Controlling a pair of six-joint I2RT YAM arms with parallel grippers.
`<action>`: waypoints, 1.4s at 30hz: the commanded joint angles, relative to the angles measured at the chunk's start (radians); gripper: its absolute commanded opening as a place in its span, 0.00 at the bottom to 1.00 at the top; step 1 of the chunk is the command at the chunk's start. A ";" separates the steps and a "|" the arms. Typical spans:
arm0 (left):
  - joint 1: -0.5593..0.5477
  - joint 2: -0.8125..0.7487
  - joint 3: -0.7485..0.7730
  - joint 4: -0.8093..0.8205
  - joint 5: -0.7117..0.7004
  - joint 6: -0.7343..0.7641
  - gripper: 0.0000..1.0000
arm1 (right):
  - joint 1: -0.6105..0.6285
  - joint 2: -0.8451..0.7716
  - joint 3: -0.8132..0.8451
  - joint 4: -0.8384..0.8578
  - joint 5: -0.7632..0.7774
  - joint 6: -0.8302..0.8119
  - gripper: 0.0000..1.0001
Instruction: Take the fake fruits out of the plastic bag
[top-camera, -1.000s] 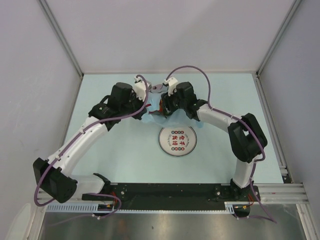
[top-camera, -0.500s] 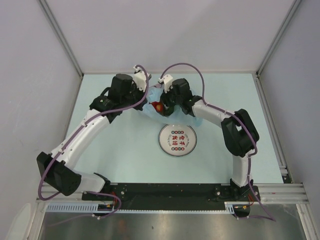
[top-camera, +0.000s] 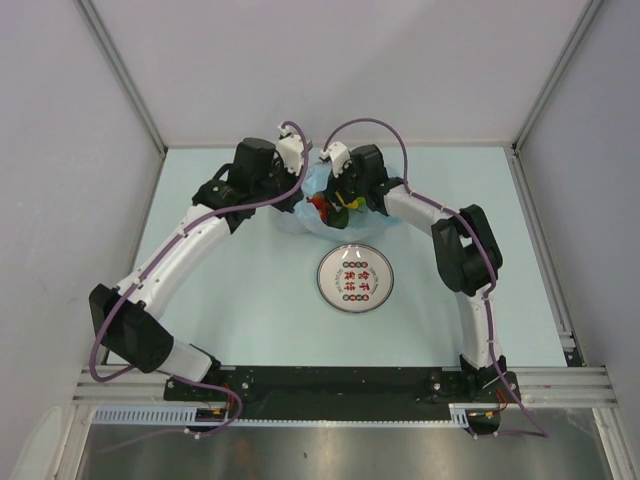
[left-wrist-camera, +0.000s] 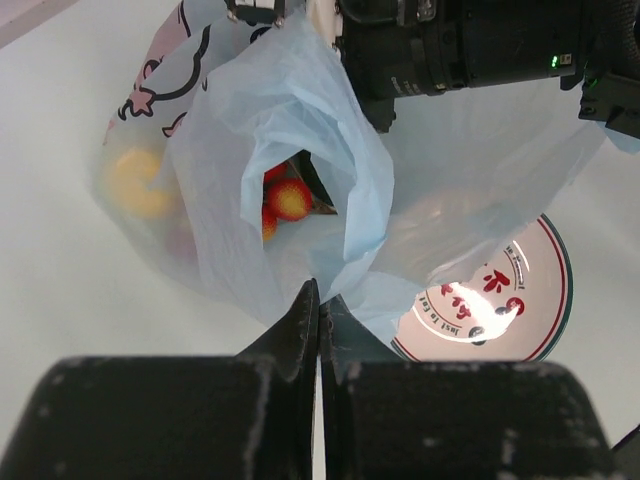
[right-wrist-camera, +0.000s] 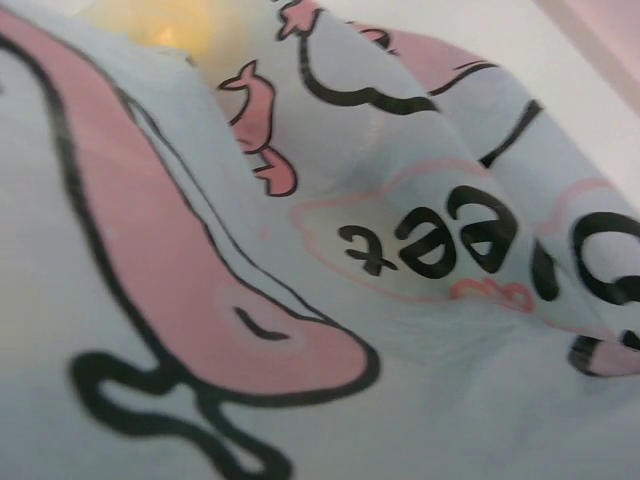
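Two-arm opening of the bag mouth; no fruit is out yet. Bench (top-camera: 220, 290): pale, carrying all items. Plastic bag (left-wrist-camera: 300, 110): thin, crinkled, translucent light blue with pink-and-black cartoon print, lying just beyond the plate (top-camera: 355, 280), mouth gaping toward the left wrist camera. Left claw (left-wrist-camera: 318, 318): fingers drawn together, apparently nipping the bag's rim on its left side. Right claw (left-wrist-camera: 268, 12): at the bag's edge farthest from the plate; its wrist view is filled with printed film, so its opening cannot be told. Fake fruits (left-wrist-camera: 288, 198): glossy red pieces inside the mouth, a yellow one (left-wrist-camera: 138, 182) showing through the film farther from the plate. Probable next move: hold the mouth spread, or tip the bag, so the fruits can be drawn out.
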 joint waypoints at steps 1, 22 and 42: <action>0.005 -0.008 0.049 0.014 0.014 0.019 0.00 | 0.003 0.003 0.035 -0.064 -0.096 -0.019 0.78; 0.023 -0.025 -0.006 0.060 -0.031 0.043 0.00 | 0.019 0.006 -0.010 -0.048 0.151 -0.131 0.50; 0.025 -0.042 -0.026 0.101 0.017 0.020 0.00 | 0.111 -0.480 -0.120 -0.293 0.062 -0.028 0.41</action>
